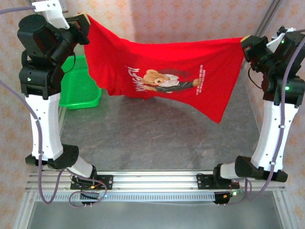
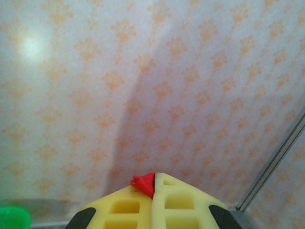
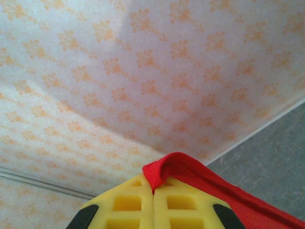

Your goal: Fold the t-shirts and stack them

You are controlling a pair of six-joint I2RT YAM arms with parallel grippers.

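A: Which colours do we start with?

B: We see a bright red t-shirt (image 1: 190, 67), plain apart from its print (image 1: 159, 80): a brown teddy bear with white lettering on either side.

A: And we have a green basket (image 1: 86, 90) with a fine mesh pattern.

B: Under both, we see a mottled grey surface (image 1: 152, 138). The backdrop (image 2: 119, 86) is pale, covered in repeating orange floral motifs.

A: From the wrist views we note the left gripper (image 2: 154, 180) and the right gripper (image 3: 153, 187) are yellow, with black patches at their outer corners.

B: We'd add that the left arm (image 1: 45, 119) and right arm (image 1: 271, 129) are white below and black above, and the rail (image 1: 152, 179) is silver.
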